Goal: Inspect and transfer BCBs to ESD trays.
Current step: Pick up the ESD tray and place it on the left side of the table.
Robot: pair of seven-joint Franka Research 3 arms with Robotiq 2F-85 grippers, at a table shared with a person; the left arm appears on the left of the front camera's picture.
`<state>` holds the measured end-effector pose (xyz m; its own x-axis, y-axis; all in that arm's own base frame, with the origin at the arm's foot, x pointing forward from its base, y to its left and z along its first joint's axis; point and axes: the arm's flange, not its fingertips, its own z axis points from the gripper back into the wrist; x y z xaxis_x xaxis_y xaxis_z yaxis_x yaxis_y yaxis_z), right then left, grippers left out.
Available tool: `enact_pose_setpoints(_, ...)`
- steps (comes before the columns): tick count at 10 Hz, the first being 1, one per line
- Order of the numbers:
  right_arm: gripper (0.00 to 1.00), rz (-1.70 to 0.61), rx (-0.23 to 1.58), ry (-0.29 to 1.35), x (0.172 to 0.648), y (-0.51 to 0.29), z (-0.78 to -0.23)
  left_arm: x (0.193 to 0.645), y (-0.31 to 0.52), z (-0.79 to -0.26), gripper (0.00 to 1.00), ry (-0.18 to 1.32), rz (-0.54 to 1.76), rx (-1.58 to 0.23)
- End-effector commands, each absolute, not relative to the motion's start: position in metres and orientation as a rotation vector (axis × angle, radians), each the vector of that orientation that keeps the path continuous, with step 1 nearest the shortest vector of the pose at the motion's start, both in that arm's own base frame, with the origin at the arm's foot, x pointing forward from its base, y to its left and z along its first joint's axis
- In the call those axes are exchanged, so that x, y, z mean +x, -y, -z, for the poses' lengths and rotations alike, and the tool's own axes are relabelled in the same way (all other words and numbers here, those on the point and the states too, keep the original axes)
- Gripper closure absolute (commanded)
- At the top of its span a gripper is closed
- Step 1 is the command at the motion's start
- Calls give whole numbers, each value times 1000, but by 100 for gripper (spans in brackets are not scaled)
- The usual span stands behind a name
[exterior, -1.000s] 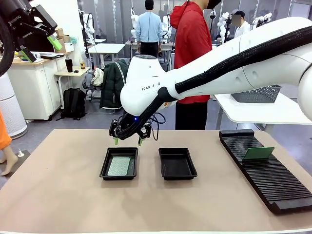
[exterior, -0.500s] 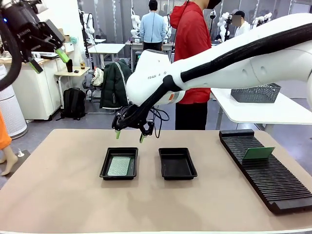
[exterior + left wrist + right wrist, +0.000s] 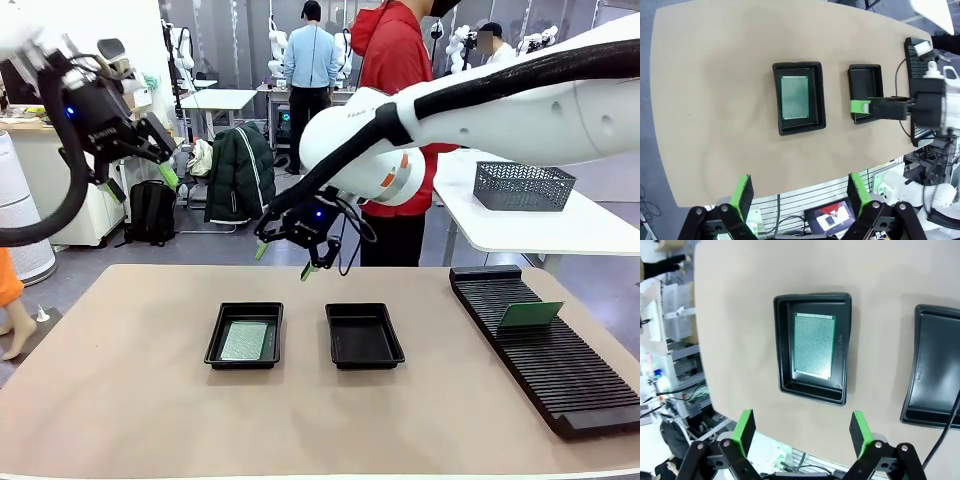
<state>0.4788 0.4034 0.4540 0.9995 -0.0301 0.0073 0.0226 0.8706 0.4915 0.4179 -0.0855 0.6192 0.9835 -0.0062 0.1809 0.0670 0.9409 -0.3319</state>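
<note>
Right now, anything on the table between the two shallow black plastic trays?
Nothing: bare tan tabletop between the board-holding tray and the empty tray, front view.

The right gripper (image 3: pixel 284 260), which a second ago hung low just over the far rim of the left ESD tray (image 3: pixel 212 345), has lifted away and swung towards the middle of the desk (image 3: pixel 120 400). It now sits higher, behind the gap between that tray and the right ESD tray (image 3: pixel 364 338), and is tilted so one fingertip hangs lower than the other. The right arm (image 3: pixel 480 100) has risen and drawn back to the right with it. The left gripper (image 3: pixel 138 182), earlier up in the front view's top left corner, has come down and moved inward, nearer the desk's left side.
</note>
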Motion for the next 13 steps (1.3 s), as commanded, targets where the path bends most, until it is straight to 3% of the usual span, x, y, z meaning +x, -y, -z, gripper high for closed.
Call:
enact_pose_setpoints(1, 0, 34, 622, -6, 471, -374, -451, 430, 99, -601, 0, 165, 13, -330)
enact_pose_setpoints(7, 0, 72, 827, -64, 480, -322, -448, 467, 134, -525, 0, 95, -1, -235)
enact_pose_setpoints(13, 0, 62, 842, -53, 478, -287, -444, 492, 162, -452, 0, 49, -20, -189)
